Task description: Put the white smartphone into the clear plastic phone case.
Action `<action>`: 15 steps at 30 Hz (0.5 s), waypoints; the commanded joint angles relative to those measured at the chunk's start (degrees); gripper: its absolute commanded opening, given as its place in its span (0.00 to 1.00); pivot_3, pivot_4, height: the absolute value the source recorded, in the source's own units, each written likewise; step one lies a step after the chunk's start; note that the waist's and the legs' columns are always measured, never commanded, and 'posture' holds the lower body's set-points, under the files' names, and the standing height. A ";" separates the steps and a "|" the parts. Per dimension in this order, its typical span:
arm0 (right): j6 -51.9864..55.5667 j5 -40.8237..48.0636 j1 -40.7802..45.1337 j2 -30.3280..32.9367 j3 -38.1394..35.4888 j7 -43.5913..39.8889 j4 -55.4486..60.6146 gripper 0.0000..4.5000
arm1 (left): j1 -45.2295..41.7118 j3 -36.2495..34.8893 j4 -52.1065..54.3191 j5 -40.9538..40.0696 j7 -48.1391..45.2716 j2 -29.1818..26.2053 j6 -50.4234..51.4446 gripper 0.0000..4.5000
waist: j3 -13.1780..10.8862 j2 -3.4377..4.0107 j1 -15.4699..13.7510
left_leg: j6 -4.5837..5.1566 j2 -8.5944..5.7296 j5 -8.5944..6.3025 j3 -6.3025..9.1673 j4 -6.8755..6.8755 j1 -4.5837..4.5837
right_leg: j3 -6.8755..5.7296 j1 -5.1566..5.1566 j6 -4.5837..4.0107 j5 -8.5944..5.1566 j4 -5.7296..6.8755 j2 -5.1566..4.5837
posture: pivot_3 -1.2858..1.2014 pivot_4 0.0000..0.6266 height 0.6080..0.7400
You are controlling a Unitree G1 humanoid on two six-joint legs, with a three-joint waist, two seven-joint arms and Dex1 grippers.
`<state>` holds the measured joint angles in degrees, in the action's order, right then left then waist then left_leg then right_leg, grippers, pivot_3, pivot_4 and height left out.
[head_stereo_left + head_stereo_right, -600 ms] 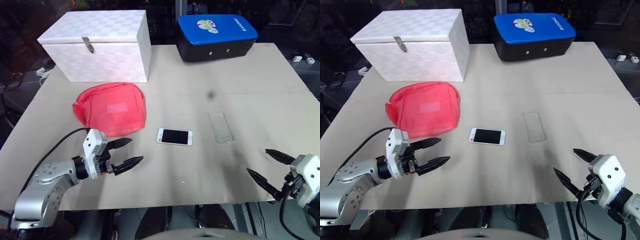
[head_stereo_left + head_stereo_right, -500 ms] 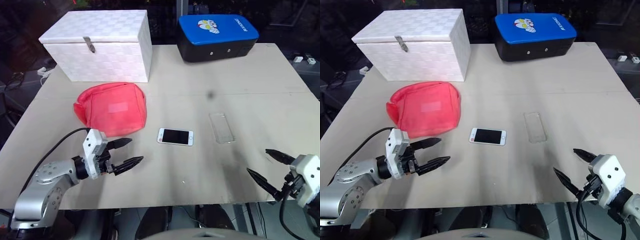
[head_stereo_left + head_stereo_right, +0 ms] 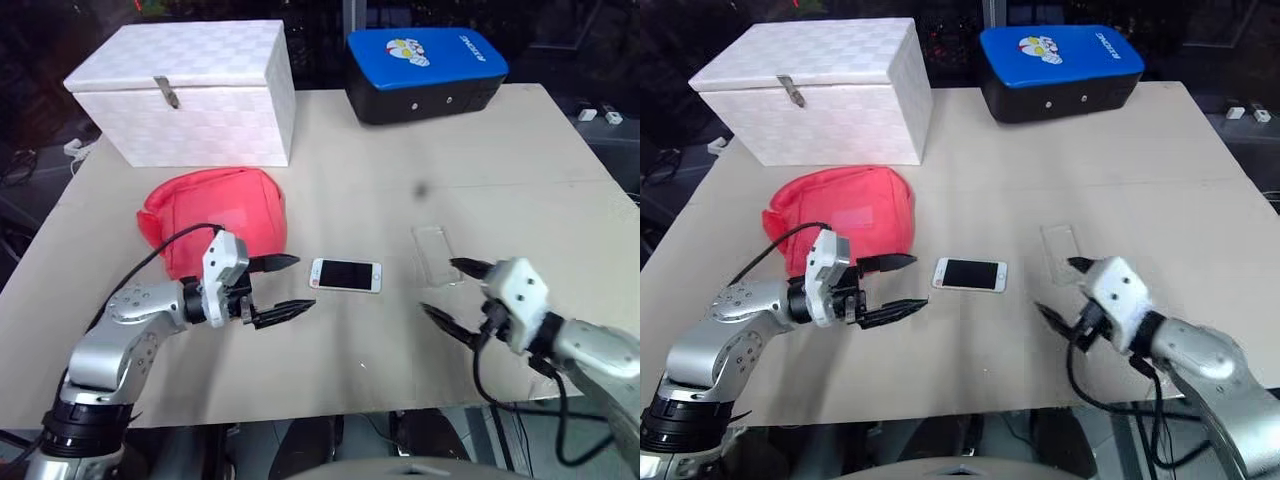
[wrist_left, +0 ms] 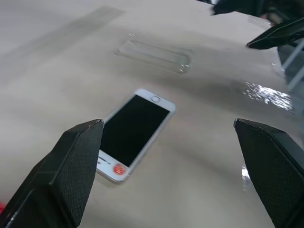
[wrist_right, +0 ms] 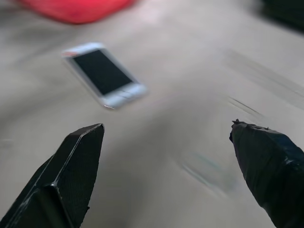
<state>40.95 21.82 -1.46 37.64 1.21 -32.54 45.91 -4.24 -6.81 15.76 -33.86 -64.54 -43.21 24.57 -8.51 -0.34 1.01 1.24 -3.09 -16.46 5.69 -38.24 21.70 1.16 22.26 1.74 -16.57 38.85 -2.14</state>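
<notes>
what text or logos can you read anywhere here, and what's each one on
White lettering along the top right edge of the blue and black case: too small to read.
Cartoon emblem on that case's blue lid: a picture with no legible words.
white smartphone: screen dark, no text; the small red mark at one end is not readable.
clear plastic phone case, red pouch, white box: no text visible.
</notes>
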 commanded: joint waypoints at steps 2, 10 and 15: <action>-0.53 -4.80 13.73 -2.42 12.37 -2.39 -10.90 1.00 | 0.91 -3.32 -0.64 -1.13 -2.48 -1.29 -2.27 1.00 | -0.04 0.00 -0.10 | 0.03 -0.01 -0.01 0.01 0.00 0.02 | -0.02 0.01 0.00 0.00 0.00 -0.01 | 0.52 0.24 1.00; -10.58 -15.41 33.22 -10.32 29.23 -10.99 -37.20 1.00 | 9.77 -10.27 6.68 -6.64 -4.43 0.82 -5.93 1.00 | -0.06 -0.02 0.04 | -0.04 -0.08 0.02 0.01 0.02 0.38 | 0.01 0.45 0.00 0.01 -0.02 -0.09 | 0.52 0.24 1.00; -11.51 -17.99 36.67 -12.86 30.83 -13.90 -44.97 1.00 | 15.45 -14.66 13.78 -12.69 -5.03 -1.41 -2.63 1.00 | -0.07 -0.05 -0.20 | -0.05 -0.07 0.02 0.05 0.01 0.36 | -0.02 0.44 -0.01 0.01 -0.01 -0.09 | 0.52 0.24 1.00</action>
<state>29.73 4.77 35.06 24.82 31.43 -45.02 1.54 10.41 -19.38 26.70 -44.17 -68.78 -43.75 21.59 -8.58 -0.39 0.81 1.19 -3.16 -16.44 5.74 -38.24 22.01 1.14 22.69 1.73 -16.55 38.85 -2.22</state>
